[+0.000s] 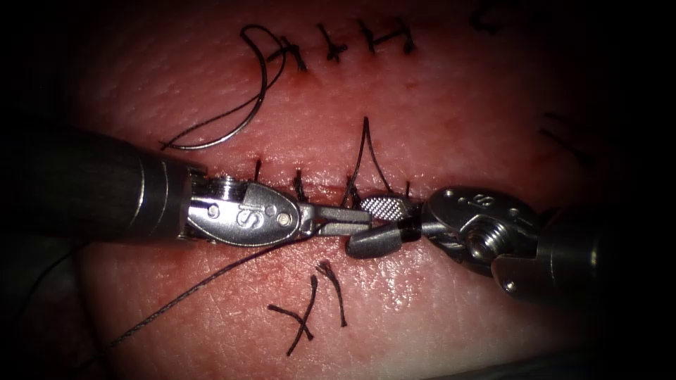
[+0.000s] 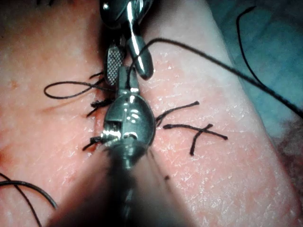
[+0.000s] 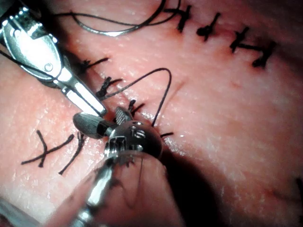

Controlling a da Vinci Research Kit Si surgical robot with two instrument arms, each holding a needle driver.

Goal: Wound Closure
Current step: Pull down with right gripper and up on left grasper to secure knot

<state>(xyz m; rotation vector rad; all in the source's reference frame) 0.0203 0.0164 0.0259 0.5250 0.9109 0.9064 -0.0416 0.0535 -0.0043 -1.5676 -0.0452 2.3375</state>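
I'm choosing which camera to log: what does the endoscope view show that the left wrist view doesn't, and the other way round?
Endoscope view: the needle lying free on the tissue above the cut, held by neither tool, and a finished row of stitches.

Left wrist view: cloth beside the tissue, with thread trailing over it.

Both: the left tool, jaws shut, apparently on that thread; the right tool, jaws open and empty; and cut ends of thread.
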